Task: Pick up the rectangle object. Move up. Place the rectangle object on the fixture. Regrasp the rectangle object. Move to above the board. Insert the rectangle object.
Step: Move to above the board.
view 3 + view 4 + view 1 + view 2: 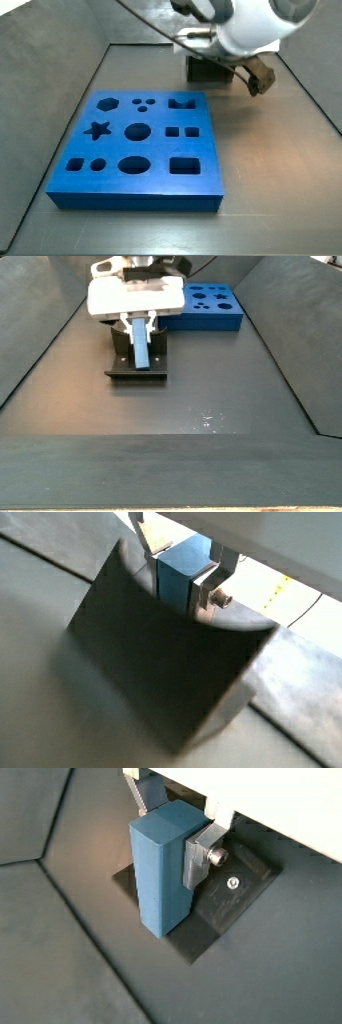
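My gripper (171,833) is shut on the rectangle object (158,873), a pale blue block held upright between the silver fingers (203,856). The block's lower end reaches down to the dark base plate of the fixture (234,893). In a wrist view the block (177,580) sits behind the fixture's dark upright wall (160,662). In a side view the gripper (138,318) holds the block (140,346) over the fixture (123,364). The blue board (211,306) lies behind it. In a side view the gripper (221,50) hides the block above the fixture (203,70), beyond the board (134,150).
Sloping dark walls (40,346) enclose the floor on both sides. A seam in the floor (80,918) runs beside the fixture. A pale band with a yellow mark (283,592) lies past the wall edge.
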### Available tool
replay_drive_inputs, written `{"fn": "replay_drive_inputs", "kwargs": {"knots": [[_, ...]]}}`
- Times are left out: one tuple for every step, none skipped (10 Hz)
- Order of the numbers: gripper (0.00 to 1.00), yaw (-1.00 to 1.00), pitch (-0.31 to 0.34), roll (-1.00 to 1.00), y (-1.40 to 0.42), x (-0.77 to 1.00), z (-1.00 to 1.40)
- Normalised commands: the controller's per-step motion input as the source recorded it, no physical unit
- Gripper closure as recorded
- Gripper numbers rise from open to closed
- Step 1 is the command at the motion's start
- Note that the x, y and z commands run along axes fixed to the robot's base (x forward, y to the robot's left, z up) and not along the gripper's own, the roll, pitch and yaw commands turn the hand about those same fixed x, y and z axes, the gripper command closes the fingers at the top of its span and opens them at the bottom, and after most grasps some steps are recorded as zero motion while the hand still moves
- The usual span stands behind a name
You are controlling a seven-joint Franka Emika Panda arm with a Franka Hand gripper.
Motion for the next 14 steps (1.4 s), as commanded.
{"fn": "replay_drive_inputs", "kwargs": {"knots": [[1.00,-0.09,-0.332,-0.18,0.11,-0.20,1.00],[1.00,-0.12,-0.304,-0.18,0.10,-0.20,1.00],[1.00,-0.16,-0.251,-0.19,0.10,-0.20,1.00],[1.00,-0.18,-0.206,-0.19,0.10,-0.20,1.00],[1.00,-0.20,-0.162,-0.20,0.10,-0.19,1.00],[1.00,-0.20,-0.097,-0.21,0.10,-0.19,1.00],[1.00,-0.20,-0.052,-0.21,0.09,-0.19,1.00],[1.00,-0.17,0.006,-0.22,0.09,-0.18,1.00],[1.00,-0.14,0.054,-0.22,0.09,-0.17,1.00],[1.00,-0.12,0.075,-0.21,0.08,-0.17,1.00],[1.00,-0.08,0.120,-0.18,0.07,-0.14,0.92],[1.00,-0.06,0.137,-0.16,0.05,-0.12,0.80],[1.00,-0.03,0.163,-0.13,0.03,-0.08,0.56],[1.00,-0.01,0.189,-0.10,0.01,-0.05,0.38]]}}
